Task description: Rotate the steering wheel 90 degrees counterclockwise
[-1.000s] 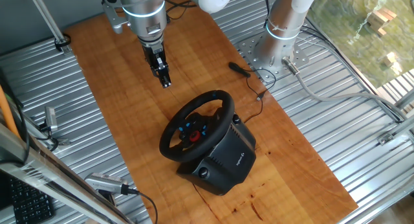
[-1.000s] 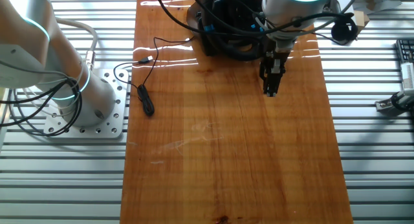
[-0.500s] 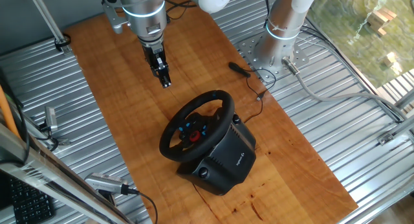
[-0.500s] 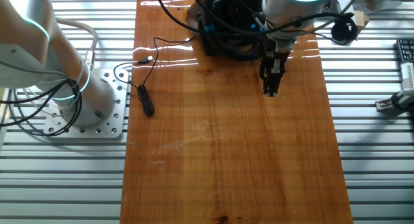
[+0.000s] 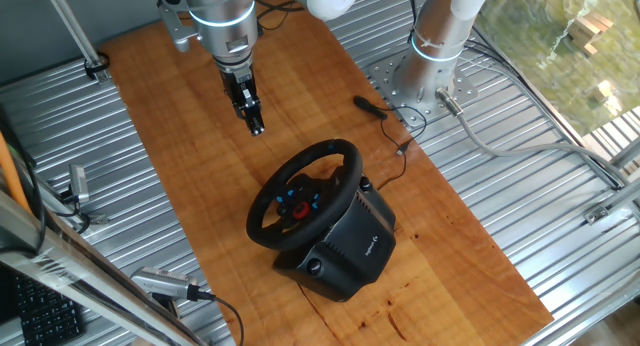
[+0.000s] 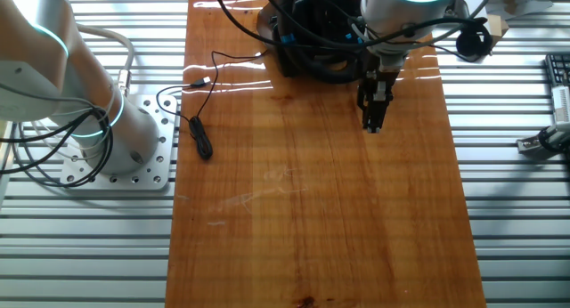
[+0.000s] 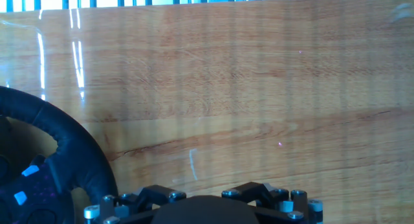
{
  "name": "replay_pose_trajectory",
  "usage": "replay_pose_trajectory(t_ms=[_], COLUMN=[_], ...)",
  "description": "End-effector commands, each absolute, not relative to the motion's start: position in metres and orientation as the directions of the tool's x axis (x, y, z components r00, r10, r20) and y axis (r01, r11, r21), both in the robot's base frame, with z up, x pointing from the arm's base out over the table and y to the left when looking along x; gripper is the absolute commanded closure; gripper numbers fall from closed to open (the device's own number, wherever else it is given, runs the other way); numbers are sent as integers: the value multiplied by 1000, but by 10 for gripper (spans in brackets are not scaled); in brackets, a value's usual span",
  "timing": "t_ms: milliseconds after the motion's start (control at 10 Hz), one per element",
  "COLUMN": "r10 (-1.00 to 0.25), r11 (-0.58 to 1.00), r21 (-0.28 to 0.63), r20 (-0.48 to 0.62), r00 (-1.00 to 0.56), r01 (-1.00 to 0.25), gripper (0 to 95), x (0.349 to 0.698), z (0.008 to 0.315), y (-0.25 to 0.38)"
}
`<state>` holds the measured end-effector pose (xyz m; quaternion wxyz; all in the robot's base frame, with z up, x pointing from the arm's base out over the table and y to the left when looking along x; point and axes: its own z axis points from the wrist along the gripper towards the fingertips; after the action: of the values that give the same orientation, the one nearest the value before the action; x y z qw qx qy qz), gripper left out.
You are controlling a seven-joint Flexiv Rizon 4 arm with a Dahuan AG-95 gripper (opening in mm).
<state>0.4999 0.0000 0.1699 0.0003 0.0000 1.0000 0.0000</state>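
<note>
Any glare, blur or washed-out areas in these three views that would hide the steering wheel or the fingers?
One fixed view: even light, the steering wheel and gripper sharp; the background at top right is overexposed. The other fixed view: white glare streaks on the wooden board near the wheel's base, which the arm's cables largely hide. Hand view: soft, with reflection streaks at top left; only part of the wheel shows, and the fingers are visible along the bottom edge.

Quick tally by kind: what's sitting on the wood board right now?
Steering wheel on its black base: 1
Bundled black cable with a plug, at the board's edge: 1
Total: 2
The gripper hangs above the board beside the wheel, touching neither; its jaws are open.
</note>
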Motion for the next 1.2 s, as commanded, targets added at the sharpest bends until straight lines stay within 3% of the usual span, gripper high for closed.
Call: replay_pose_trajectory(t_ms=[100, 1200], r10=[-8, 8], r11=[1000, 1000], r21=[-15, -19], r20=[4, 17], r00=[-1000, -1000], r01=[-9, 8], gripper=[950, 950], x=[500, 513], z=[170, 181], y=[0, 7])
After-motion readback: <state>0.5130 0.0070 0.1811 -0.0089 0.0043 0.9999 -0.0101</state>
